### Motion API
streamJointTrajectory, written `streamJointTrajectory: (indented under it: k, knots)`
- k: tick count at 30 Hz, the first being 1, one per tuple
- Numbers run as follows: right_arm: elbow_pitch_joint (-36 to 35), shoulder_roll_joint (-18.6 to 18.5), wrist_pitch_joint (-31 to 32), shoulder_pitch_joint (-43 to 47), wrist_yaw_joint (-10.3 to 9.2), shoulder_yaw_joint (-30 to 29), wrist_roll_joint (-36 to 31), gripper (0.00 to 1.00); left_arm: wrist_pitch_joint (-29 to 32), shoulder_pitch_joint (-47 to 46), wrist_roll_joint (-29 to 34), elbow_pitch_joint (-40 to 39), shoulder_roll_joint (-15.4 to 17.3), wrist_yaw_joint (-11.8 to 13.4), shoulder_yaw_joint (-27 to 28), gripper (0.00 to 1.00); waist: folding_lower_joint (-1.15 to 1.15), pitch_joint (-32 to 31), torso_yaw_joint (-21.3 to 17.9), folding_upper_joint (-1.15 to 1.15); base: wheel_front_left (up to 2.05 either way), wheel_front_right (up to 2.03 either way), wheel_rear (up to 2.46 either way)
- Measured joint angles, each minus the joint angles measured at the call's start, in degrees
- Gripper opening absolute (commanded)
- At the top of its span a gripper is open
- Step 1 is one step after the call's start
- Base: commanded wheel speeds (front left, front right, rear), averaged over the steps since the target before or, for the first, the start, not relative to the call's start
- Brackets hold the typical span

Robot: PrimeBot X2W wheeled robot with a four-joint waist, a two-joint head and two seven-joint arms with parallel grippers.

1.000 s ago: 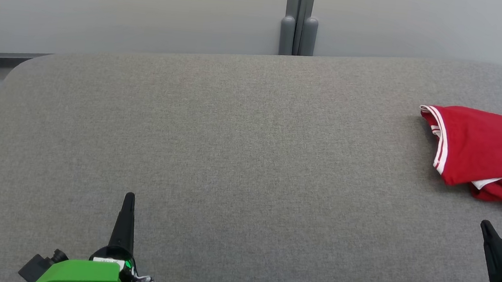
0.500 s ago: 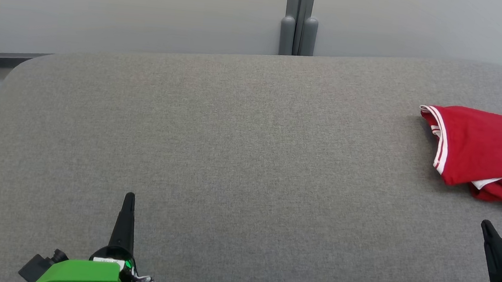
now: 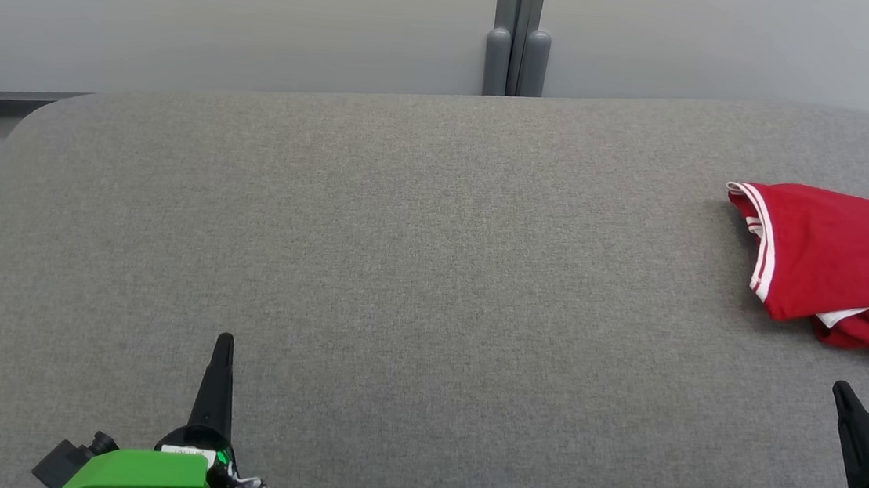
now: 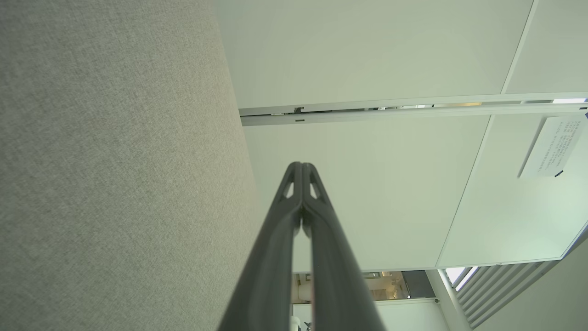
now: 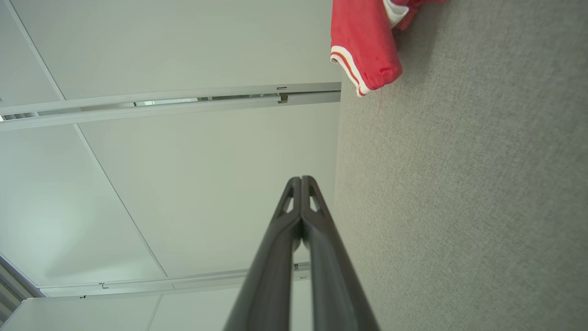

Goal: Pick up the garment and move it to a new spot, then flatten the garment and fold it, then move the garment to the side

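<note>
Left gripper (image 3: 222, 347) sits low at the near left, jaws shut tight with nothing in them. The left wrist view has its two fingers (image 4: 274, 257) pressed together right to the tips. It points away from the robot over bare cushion (image 3: 432, 275), with a green cover (image 3: 135, 476) on its wrist.

Over to the right gripper (image 3: 843, 396) at the near right corner, and it's the same story: closed on nothing. Its fingers (image 5: 271, 266) meet at the tips in the right wrist view, and it leans a touch to the left.

And the garment (image 3: 835, 255)? It's red, with white stripes along one hem (image 3: 762, 249). It lies bunched and partly doubled over at the cushion's right side, running off the head view's right edge. It lies beyond the right gripper, near it but apart, and well apart from the left. A bit of white shows at its near edge. From the right wrist, the striped hem lies at the top on the grey fabric.

Behind the cushion there's a pale wall (image 3: 226, 13) with a grey post (image 3: 518, 47) at the middle.
</note>
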Motion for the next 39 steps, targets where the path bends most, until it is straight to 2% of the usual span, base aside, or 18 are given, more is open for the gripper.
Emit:
streamJointTrajectory:
  k: [39]
  knots:
    - [0.08, 0.48, 0.53, -0.23, 0.00, -0.56, -0.42, 0.00, 0.00, 0.01, 0.00, 0.00, -0.01, 0.00, 0.00, 0.00, 0.00, 0.00, 0.00, 0.00, 0.00, 0.00, 0.00]
